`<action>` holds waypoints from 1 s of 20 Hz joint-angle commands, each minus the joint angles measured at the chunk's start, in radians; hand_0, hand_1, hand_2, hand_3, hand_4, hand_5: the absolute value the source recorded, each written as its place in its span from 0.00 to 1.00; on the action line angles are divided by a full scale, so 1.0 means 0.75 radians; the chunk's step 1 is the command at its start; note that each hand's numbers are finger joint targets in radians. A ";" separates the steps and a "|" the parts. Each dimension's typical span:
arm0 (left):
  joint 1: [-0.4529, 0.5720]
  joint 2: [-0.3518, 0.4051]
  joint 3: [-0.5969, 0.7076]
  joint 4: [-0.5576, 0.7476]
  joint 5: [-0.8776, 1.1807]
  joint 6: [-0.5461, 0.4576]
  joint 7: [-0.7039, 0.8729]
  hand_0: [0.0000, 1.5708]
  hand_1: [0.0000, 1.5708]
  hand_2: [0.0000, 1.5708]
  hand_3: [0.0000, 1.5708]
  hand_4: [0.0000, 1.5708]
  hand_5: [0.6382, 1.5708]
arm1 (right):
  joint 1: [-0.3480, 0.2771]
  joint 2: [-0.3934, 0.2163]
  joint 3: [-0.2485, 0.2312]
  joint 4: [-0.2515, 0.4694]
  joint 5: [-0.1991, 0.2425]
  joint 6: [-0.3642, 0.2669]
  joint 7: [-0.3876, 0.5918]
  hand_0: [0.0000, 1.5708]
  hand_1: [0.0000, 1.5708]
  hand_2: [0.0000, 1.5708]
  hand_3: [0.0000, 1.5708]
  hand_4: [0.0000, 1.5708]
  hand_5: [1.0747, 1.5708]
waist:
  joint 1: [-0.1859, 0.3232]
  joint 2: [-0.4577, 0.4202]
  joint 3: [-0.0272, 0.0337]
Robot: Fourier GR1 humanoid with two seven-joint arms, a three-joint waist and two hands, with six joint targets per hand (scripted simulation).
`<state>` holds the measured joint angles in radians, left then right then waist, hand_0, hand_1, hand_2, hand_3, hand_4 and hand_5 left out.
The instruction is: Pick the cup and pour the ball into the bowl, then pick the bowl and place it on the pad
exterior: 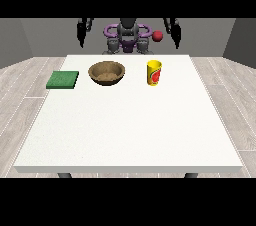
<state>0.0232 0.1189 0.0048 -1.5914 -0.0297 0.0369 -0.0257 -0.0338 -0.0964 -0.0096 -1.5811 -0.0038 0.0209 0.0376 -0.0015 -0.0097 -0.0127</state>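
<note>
Below the robot hand at the view's right (174, 32), yellow cup (154, 72) upright on the tabletop (130, 125), contents hidden, red ball (158, 36) beside that hand, bowl (106, 73) and green pad (63, 80) nearer the robot hand at the view's left (81, 32), finger positions of both unclear.

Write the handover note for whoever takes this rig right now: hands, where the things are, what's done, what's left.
Hands: the hand at the view's left and the hand at the view's right both hang raised beside the robot, behind the table's far edge, holding nothing; finger pose is too small to tell.
Things: yellow cup stands upright on the white table, right of the wooden bowl. Green pad lies at the table's left edge, apart from the bowl. A red ball shows above and behind the cup, near the robot.
Done: nothing.
Left: grasp cup, pour ball into bowl, move bowl onto pad.
</note>
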 commanded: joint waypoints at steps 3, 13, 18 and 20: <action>-0.018 0.043 0.010 -0.106 0.013 -0.017 0.083 0.00 0.00 0.00 0.00 0.00 0.95 | -0.017 -0.049 -0.019 -0.099 -0.006 0.004 0.089 0.00 0.00 0.00 0.00 0.00 0.99 | -0.009 -0.270 0.0132; 0.208 -0.156 -0.230 -0.361 0.215 0.033 0.031 0.00 0.00 0.00 0.00 0.00 0.94 | 0.131 0.027 -0.104 -0.208 -0.161 0.009 0.013 0.00 0.00 0.00 0.00 0.00 0.99 | 0.015 -0.262 0.0169; 0.016 -0.114 -0.197 -0.383 0.122 0.027 0.039 0.00 0.00 0.00 0.00 0.00 0.87 | 0.021 0.046 -0.110 -0.045 -0.129 0.025 -0.194 0.00 0.00 0.00 0.00 0.00 0.99 | 0.048 -0.072 0.0173; -0.067 -0.148 -0.198 -0.284 0.077 0.056 -0.032 0.00 0.00 0.00 0.00 0.00 0.82 | -0.036 0.083 -0.053 -0.041 -0.074 -0.017 -0.193 0.00 0.00 0.00 0.00 0.00 0.98 | 0.017 0.001 0.0171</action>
<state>0.0553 0.0256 -0.1419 -1.8387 0.0758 0.0513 -0.0183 -0.0214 -0.0737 -0.0927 -1.6381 -0.0984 0.0270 -0.0475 0.0222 -0.0903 0.0000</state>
